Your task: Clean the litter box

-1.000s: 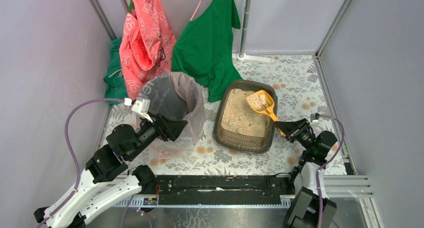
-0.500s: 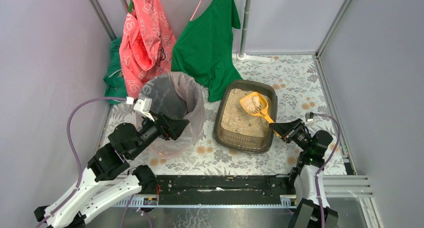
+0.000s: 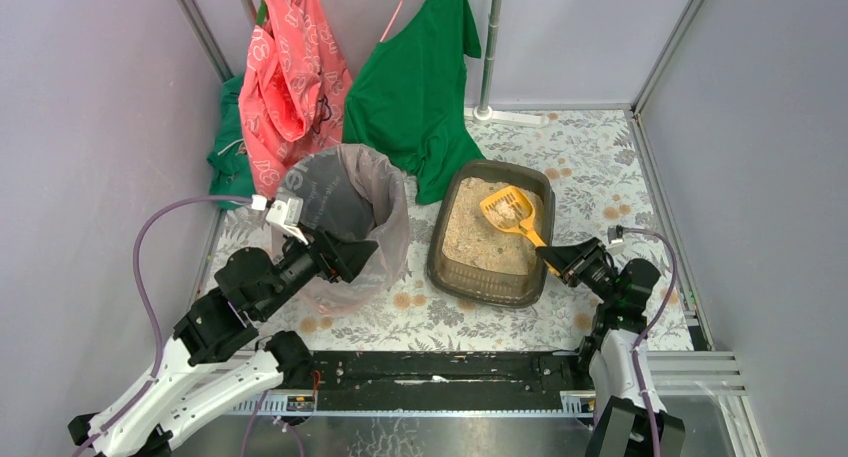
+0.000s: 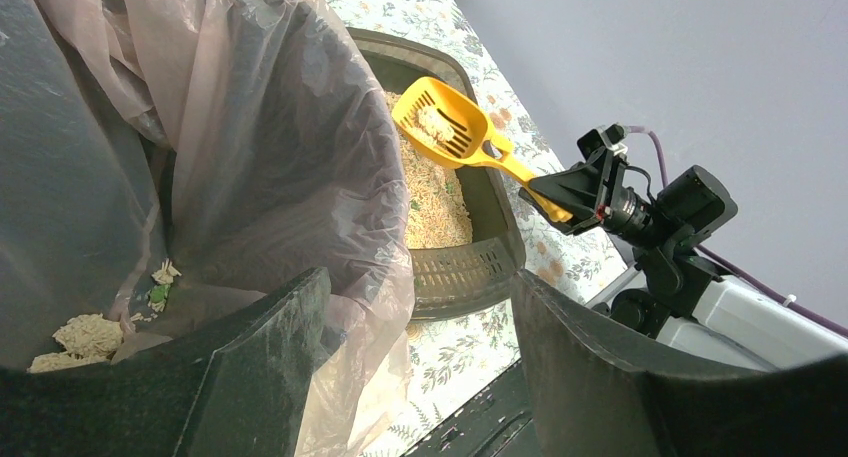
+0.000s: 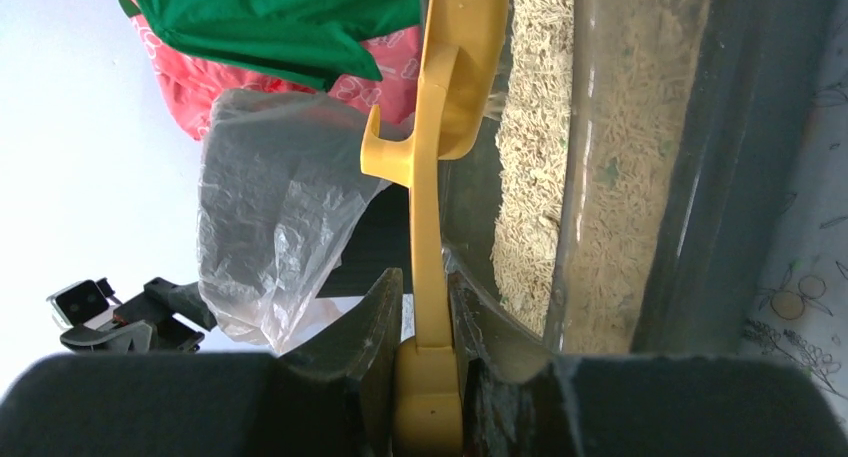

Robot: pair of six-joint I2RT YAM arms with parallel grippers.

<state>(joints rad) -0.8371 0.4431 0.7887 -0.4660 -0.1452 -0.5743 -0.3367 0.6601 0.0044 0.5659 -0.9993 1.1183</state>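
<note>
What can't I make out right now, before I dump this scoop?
- Clumps left in the litter box: too small overhead; the bag hides part in the left wrist view; right wrist view shows one strip.
- Bin bottom: dark overhead; left gripper blocks part in the left wrist view.
</note>
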